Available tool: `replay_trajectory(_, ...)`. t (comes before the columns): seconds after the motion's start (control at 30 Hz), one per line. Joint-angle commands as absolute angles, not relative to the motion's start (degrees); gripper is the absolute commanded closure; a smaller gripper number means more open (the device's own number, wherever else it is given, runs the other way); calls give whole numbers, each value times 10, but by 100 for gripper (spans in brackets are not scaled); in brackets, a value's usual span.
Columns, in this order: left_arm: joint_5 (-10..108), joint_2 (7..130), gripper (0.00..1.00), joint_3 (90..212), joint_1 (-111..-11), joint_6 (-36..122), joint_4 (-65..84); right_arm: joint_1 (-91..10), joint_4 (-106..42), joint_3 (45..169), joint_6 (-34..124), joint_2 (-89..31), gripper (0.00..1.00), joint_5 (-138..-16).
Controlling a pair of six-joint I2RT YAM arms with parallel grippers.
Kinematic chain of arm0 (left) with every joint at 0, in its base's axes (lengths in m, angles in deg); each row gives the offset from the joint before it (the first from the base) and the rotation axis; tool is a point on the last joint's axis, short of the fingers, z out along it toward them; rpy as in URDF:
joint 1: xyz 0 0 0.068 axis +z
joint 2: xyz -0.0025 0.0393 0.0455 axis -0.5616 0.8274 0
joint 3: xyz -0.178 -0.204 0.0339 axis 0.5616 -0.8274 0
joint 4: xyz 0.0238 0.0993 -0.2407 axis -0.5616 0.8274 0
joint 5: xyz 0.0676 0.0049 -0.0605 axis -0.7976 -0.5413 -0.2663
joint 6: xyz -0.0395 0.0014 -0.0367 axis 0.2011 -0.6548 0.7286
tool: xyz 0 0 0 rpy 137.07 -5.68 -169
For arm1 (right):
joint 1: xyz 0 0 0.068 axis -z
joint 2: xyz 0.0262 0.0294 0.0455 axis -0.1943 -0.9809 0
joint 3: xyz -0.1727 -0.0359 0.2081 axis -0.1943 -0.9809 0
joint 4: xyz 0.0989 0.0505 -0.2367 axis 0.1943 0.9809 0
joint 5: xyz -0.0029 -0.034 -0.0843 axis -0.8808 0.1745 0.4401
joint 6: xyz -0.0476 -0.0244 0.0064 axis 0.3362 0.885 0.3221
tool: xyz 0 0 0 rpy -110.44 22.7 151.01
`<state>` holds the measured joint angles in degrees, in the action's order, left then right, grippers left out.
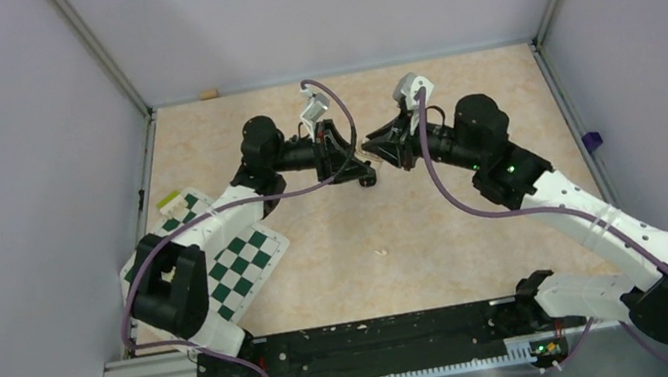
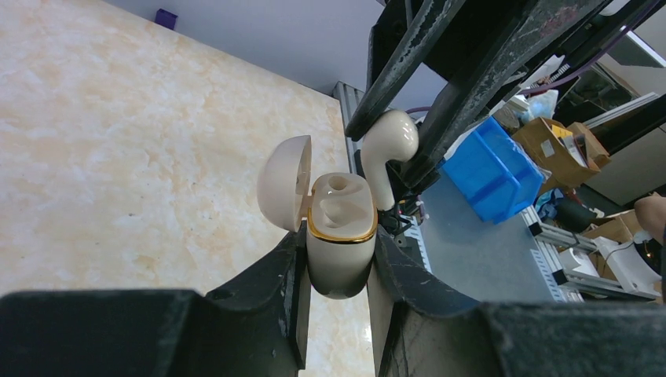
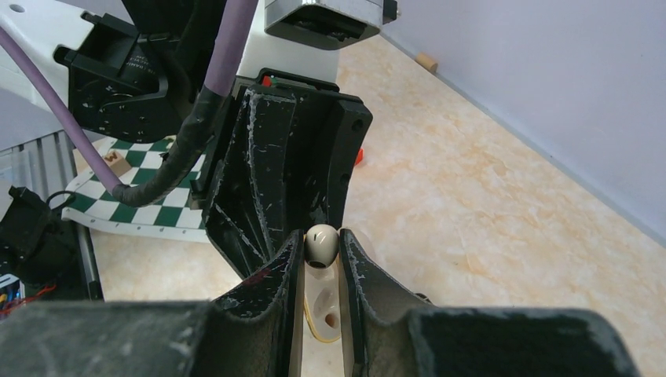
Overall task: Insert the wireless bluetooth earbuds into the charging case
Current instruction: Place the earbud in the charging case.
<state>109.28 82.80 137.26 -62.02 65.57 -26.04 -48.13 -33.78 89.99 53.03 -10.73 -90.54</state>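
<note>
Both arms are stretching forward over the table (image 1: 338, 238) and bending inward, so the two wrists are meeting nose to nose well out from the bases. The left arm (image 1: 214, 223) is reaching in from the left and the right arm (image 1: 554, 194) from the right.

The left gripper (image 2: 339, 239) is closing narrowly on the cream charging case (image 2: 342, 208), pinching its lower half between both fingers. The case is standing upright in the grip, and its lid (image 2: 284, 182) is hanging open to one side of the gold-rimmed base.

The right gripper (image 3: 320, 243) is clamping a cream earbud (image 2: 389, 141) between nearly closed fingers. It is holding the earbud just above and beside the open case, with the rounded head up and the stem pointing down toward the rim. Whether the stem is touching the case cannot be told.

Behind the left gripper, under its arm, a green and white chequered mat (image 1: 239, 254) is lying on the table. A small red block (image 3: 359, 157) is sitting just past that gripper, and a tiny white crumb (image 1: 382, 252) is lying nearer the bases
</note>
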Motion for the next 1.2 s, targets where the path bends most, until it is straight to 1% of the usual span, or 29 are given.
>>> replay_trajectory(0.0,1105,814,100,1369,-625,665,-302,-493,-376,898,527,-115,84,-905)
replay_trajectory(0.5,1109,817,100,1365,-628,696,-340,-505,-383,888,557,-126,84,-878)
replay_trajectory(0.9,1106,810,100,1362,-627,699,-351,-507,-356,889,525,-119,86,-926)
replay_trajectory(1.17,1091,808,100,1356,-621,715,-358,-507,-355,886,521,-120,87,-914)
